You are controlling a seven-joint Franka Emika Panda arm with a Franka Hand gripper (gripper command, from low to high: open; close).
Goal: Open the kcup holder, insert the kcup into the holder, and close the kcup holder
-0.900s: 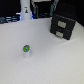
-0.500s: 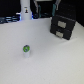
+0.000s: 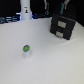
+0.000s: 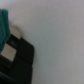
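Both pictures are small and fuzzy. In the exterior view the light is soft and even, and the white bench [image 3: 45, 62] looks bright but a little gray-pink. The kcup [image 3: 26, 49] is a blurry green dot with a faint, pale shadow close beside it. The kcup holder [image 3: 64, 26] is a dark block with smeared edges, and its details are hard to see. The far edge behind the bench is dark.

The wrist view is even blurrier. Most of it is plain, pale gray bench [image 4: 57, 35] with no glare. The black kcup holder [image 4: 17, 62] is out of focus, with soft, fuzzy edges.
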